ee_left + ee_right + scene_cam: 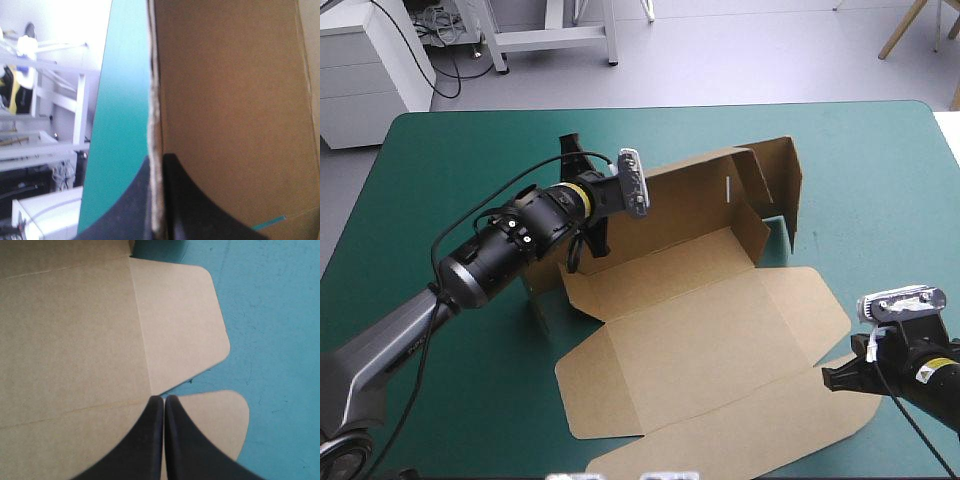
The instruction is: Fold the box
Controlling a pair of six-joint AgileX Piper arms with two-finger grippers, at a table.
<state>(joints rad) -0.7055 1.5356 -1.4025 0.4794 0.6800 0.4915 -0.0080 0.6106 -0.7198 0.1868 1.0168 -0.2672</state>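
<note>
The brown box (700, 330) lies mid-table with its back wall and right end wall (782, 185) raised and its lid flat toward the front edge. My left gripper (595, 228) is at the back wall's left end. In the left wrist view it (156, 159) is shut on an upright edge of the box (235, 100), the board's edge showing between the black fingers. My right gripper (832, 378) sits at the lid's front right corner. In its own view it (163, 398) is shut, its tip over the notch between two rounded flaps of the box (65, 330).
Bare teal-green cover (440, 160) stretches left of the box and along the far edge. More cover (890, 200) lies right of the raised end wall. The lid's front flap (720, 440) reaches close to the table's front edge.
</note>
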